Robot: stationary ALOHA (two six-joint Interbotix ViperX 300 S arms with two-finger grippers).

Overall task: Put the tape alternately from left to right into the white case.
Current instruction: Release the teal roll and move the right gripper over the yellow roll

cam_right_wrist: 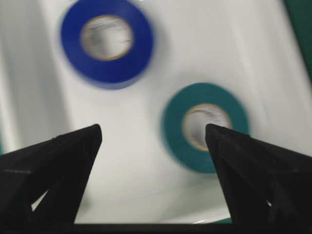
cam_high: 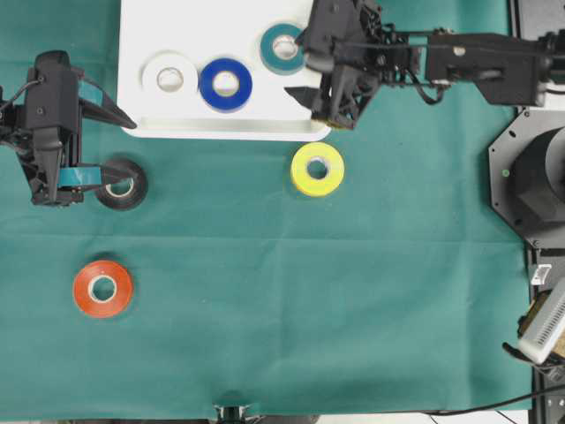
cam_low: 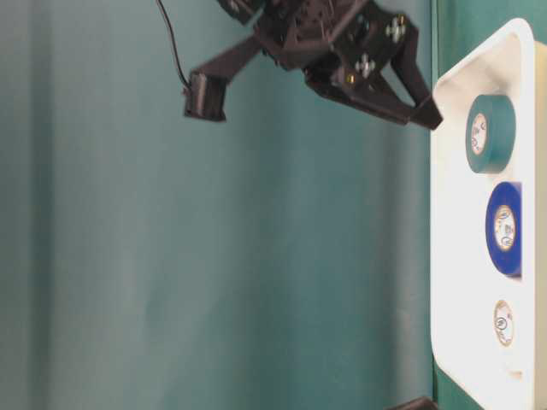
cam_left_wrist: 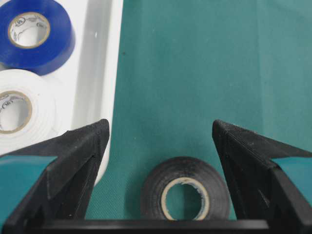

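Observation:
The white case [cam_high: 265,115] lies at the top of the cloth and holds a white roll [cam_high: 169,78], a blue roll [cam_high: 225,84] and a teal roll [cam_high: 282,49]. On the cloth outside it lie the yellow roll [cam_high: 318,169], the black roll [cam_high: 122,184] and the red roll [cam_high: 102,288]. My left gripper [cam_high: 128,146] is open beside the case's left corner. In the left wrist view the black roll [cam_left_wrist: 185,195] lies on the cloth low between its spread fingers, touched by neither. My right gripper [cam_high: 297,66] hangs open over the case's right end, near the teal roll [cam_right_wrist: 204,126], holding nothing.
The case's front rim [cam_high: 229,132] runs between the two grippers. The right arm [cam_high: 477,62] reaches in from the right along the top. A dark round robot base [cam_high: 534,177] stands at the right edge. Green cloth covers the table.

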